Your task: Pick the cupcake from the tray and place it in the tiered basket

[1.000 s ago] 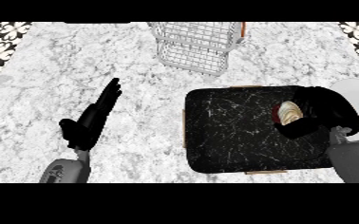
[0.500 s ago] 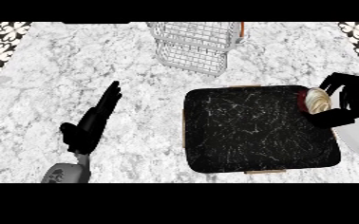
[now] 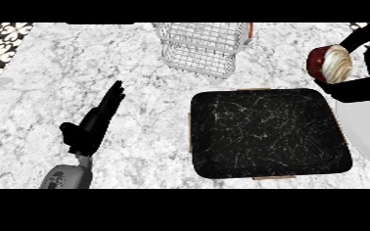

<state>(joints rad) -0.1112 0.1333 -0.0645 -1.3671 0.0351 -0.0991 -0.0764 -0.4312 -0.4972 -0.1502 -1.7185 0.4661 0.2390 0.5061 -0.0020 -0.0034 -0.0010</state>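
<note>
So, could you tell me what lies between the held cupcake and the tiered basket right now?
In the head view, only bare marble counter separates the cupcake, held in the right hand, from the tiered basket.

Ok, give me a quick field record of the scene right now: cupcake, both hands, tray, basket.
cupcake: held in the air at the view's right edge, tipped sideways, off the tray
right hand: curled round the cupcake
left hand: open, resting at lower left
tray: black, nothing on it
tiered basket: wire, at top centre, nothing visible inside
</note>
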